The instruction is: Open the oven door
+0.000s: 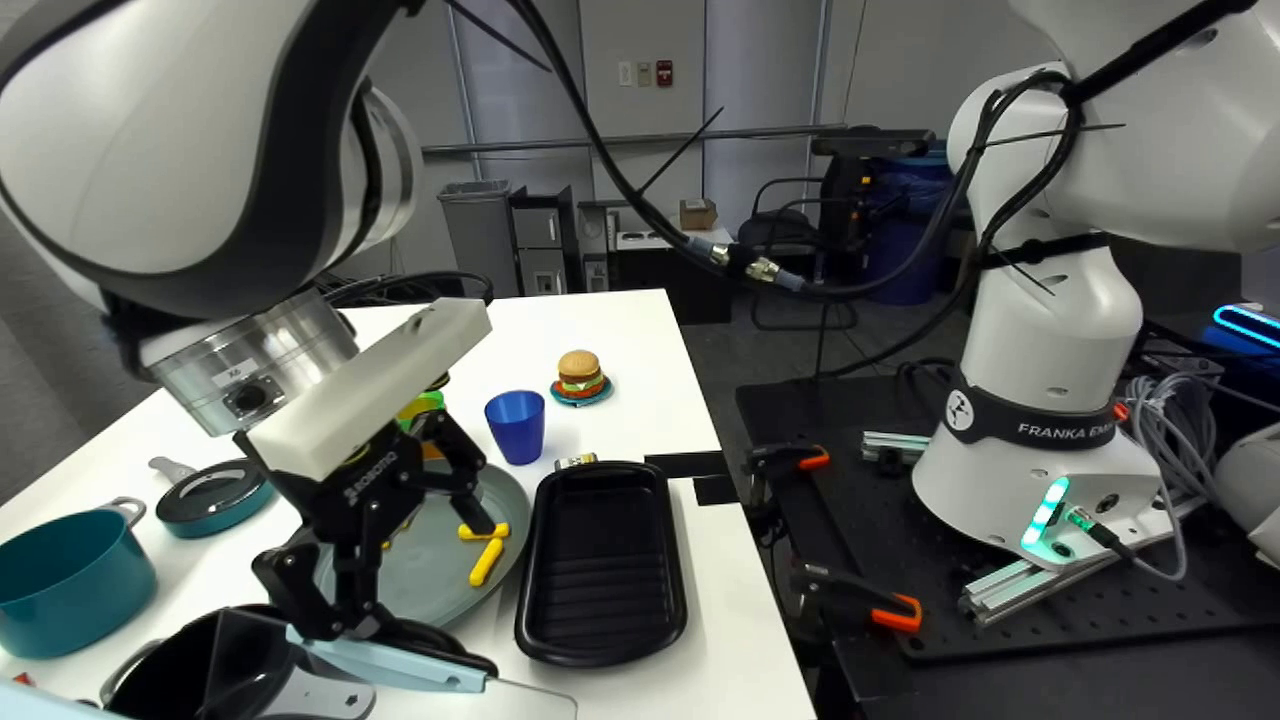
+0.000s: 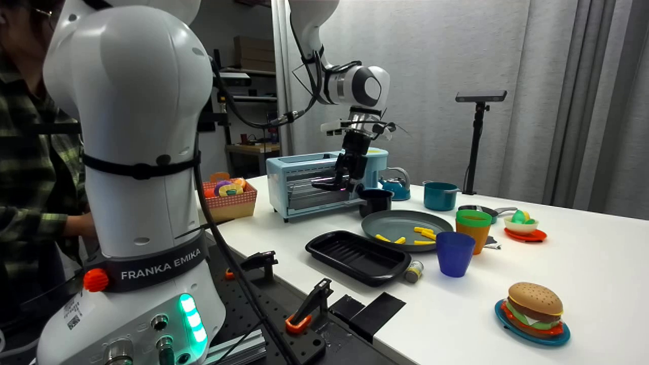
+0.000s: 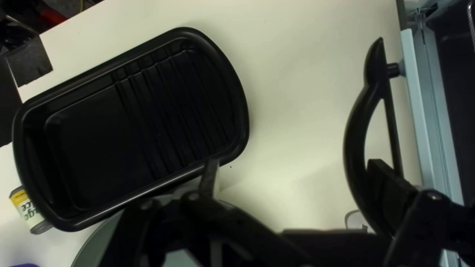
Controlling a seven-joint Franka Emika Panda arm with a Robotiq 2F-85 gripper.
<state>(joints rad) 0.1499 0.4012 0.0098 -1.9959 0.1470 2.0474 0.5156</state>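
Note:
The light blue toy oven (image 2: pixel 276 187) stands on the white table in an exterior view. Its door (image 3: pixel 413 96) shows at the right of the wrist view, with a dark space beyond its top edge; it looks partly open. The curved black door handle (image 3: pixel 355 141) also shows in both exterior views (image 1: pixel 440 640) (image 2: pixel 327 184). My gripper (image 3: pixel 294 165) is open, its fingers wide apart. In the wrist view one finger overlaps the handle between its bow and the door; contact is unclear. The other finger is over the tray edge. The gripper also shows in both exterior views (image 1: pixel 410 575) (image 2: pixel 347 183).
A black ridged tray (image 3: pixel 130 111) and a grey plate (image 2: pixel 377 223) with yellow pieces lie before the oven. A black pot (image 2: pixel 377 204) stands close by the gripper. A blue kettle (image 2: pixel 398 189), teal pot (image 2: pixel 440 196), cups (image 2: pixel 455 256) and a basket (image 2: pixel 228 209) are around.

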